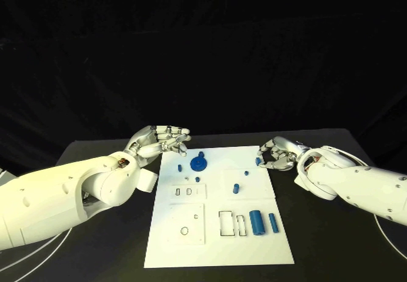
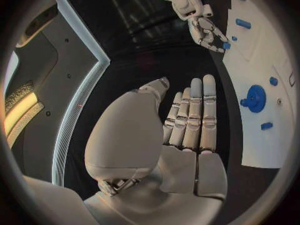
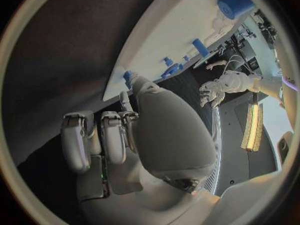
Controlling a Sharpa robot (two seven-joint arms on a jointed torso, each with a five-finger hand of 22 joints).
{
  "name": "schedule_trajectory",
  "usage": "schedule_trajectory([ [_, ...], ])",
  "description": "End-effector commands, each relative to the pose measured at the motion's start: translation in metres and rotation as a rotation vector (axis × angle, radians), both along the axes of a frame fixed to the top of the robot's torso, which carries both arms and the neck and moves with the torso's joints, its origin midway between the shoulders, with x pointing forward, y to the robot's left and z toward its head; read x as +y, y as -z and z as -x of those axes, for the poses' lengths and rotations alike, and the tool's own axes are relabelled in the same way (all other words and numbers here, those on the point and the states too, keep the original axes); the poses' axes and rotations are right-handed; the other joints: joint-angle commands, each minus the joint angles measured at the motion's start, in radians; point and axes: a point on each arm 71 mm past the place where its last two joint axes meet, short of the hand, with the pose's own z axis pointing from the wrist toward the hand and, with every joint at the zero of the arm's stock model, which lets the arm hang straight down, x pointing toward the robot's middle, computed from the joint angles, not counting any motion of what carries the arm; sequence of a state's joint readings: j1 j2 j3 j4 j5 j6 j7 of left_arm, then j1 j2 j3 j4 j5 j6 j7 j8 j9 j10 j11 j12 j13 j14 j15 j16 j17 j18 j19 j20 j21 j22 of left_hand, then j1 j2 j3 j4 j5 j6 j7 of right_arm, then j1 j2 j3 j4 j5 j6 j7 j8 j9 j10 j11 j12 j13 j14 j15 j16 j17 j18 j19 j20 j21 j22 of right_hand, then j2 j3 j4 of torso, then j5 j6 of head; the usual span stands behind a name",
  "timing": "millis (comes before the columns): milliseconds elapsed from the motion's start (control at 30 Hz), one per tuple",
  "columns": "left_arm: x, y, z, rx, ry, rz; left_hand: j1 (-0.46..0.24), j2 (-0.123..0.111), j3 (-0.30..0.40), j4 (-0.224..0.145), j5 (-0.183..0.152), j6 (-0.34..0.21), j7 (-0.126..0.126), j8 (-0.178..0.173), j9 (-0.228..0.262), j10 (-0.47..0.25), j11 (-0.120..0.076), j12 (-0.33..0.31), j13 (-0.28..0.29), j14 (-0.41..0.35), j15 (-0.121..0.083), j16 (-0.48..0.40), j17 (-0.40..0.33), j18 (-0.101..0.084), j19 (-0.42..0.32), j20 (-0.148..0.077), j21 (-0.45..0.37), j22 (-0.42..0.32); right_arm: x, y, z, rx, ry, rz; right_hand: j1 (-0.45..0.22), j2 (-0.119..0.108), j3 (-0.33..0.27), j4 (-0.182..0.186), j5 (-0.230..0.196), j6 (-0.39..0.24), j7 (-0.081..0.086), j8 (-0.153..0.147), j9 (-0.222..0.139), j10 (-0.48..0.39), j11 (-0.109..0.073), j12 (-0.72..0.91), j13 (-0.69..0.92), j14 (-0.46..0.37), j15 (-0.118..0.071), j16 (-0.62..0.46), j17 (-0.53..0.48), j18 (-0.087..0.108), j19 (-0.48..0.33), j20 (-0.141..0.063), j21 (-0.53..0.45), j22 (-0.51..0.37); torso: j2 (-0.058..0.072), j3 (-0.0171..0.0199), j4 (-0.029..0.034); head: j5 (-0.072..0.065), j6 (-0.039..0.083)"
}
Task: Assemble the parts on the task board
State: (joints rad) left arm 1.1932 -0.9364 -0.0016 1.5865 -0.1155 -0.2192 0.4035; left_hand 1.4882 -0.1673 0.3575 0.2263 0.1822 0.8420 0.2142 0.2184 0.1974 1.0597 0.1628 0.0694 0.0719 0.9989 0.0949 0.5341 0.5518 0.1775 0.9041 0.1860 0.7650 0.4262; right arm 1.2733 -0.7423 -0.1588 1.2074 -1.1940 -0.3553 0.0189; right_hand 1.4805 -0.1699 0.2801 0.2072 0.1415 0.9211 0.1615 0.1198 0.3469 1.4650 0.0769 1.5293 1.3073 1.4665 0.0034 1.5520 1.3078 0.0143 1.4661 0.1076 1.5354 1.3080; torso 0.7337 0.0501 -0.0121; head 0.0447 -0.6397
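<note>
Board [image 1: 216,235] lies mid-desk [image 1: 339,235], w/ blue parts on it. Left robot hand [image 1: 161,141] hovers at board's far-left corner, fingers straight and close together, holding nothing; gear [image 1: 199,163] sits just right of it, small peg [image 1: 180,167] near. Right robot hand [image 1: 276,154] is at board's far-right edge, fingers curled in; a small blue part [image 1: 259,160] shows at its fingertips, can't tell if pinched. Two cylinders [image 1: 257,221] lie well nearer, right side of board.

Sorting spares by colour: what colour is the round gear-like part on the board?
Blue; the gear shows best in the left wrist view.
</note>
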Motion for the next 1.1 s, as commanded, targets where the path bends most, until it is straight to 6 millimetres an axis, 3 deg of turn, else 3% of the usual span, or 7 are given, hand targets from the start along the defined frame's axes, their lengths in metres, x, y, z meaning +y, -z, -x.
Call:
schedule_trajectory([
  [33,-0.0024,-0.0010,0.0006,-0.009,0.020,0.007,0.007,-0.001,0.003,-0.001,-0.003,-0.009,0.007,-0.001,0.001,-0.004,-0.002,-0.004,-0.001,-0.007,0.000,0.003,0.001,0.004,-0.007,-0.001,0.006,0.001,0.0027,0.0035,0.0007,0.019,-0.014,0.014,0.002,0.005,0.006,0.000,-0.005,0.012,-0.001,0.002,-0.001,0.073,0.001,0.004,0.231,0.089,-0.002,0.000,0.195,-0.003,0.081,0.000,0.000,0.230,0.000,-0.0003,-0.0011,0.004,-0.003],
  [800,-0.0017,-0.0008,0.0008,-0.006,0.020,0.005,0.007,-0.001,0.003,-0.001,-0.003,-0.009,0.007,-0.001,0.001,-0.004,-0.002,-0.004,-0.001,-0.007,0.000,0.003,0.001,0.004,-0.007,-0.001,0.006,0.001,0.0083,0.0066,0.0006,0.021,-0.021,0.015,-0.007,0.013,0.061,0.000,-0.011,0.062,-0.013,0.019,0.002,0.079,-0.010,0.010,0.236,0.089,-0.014,0.000,0.196,-0.004,0.083,-0.011,0.002,0.233,0.000,0.0003,-0.0020,0.005,-0.008],
  [1100,-0.0013,-0.0006,0.0008,-0.004,0.019,0.004,0.006,-0.001,0.004,-0.002,-0.003,-0.009,0.008,-0.001,0.002,-0.004,-0.002,-0.004,-0.001,-0.007,0.000,0.003,0.001,0.004,-0.010,-0.001,0.010,0.003,0.0093,0.0031,0.0006,-0.024,-0.016,-0.005,-0.027,0.023,0.109,-0.018,-0.013,0.146,-0.054,0.087,0.029,0.087,-0.044,0.018,0.244,0.090,-0.048,0.000,0.199,-0.006,0.087,-0.040,0.007,0.238,0.000,0.0007,-0.0020,0.004,-0.012],
])
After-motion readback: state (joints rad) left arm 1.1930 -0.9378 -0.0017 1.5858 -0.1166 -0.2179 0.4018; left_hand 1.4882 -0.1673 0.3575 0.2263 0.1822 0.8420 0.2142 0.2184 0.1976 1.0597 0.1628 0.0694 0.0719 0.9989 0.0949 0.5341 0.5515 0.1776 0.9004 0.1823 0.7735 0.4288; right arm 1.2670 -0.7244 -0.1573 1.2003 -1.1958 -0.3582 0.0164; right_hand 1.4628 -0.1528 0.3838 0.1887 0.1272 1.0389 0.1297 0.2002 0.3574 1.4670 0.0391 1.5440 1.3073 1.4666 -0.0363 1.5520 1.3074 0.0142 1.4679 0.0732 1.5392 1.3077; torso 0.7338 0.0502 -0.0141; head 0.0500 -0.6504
